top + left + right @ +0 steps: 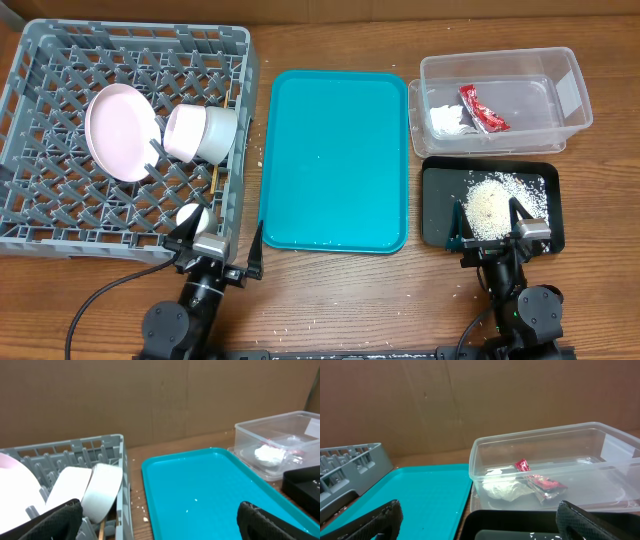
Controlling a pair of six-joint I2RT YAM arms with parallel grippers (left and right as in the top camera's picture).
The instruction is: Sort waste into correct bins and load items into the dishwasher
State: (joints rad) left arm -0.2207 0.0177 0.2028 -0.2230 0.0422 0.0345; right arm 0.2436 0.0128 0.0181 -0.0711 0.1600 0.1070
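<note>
The grey dish rack (40, 60) holds the pale pink plate (118, 132) leaning upright. Beside it two bowls lie on their sides, nested: a pale pink one (70, 487) inside a white one (103, 491). A wooden chopstick (101, 531) shows under them. The clear tub (570, 90) holds the red wrapper (483, 108) and the white paper scrap (445, 120); both also show in the right wrist view (540, 482). The rice (490, 205) lies heaped in the black tray (440, 200). My left gripper (222, 238) is open and empty at the rack's near right corner. My right gripper (490, 228) is open and empty at the black tray's near edge.
The teal tray (335, 160) lies between the rack and the bins, with a few stray rice grains on it. More grains are scattered on the wooden table near the rack (145, 519). A brown cardboard wall stands behind the table.
</note>
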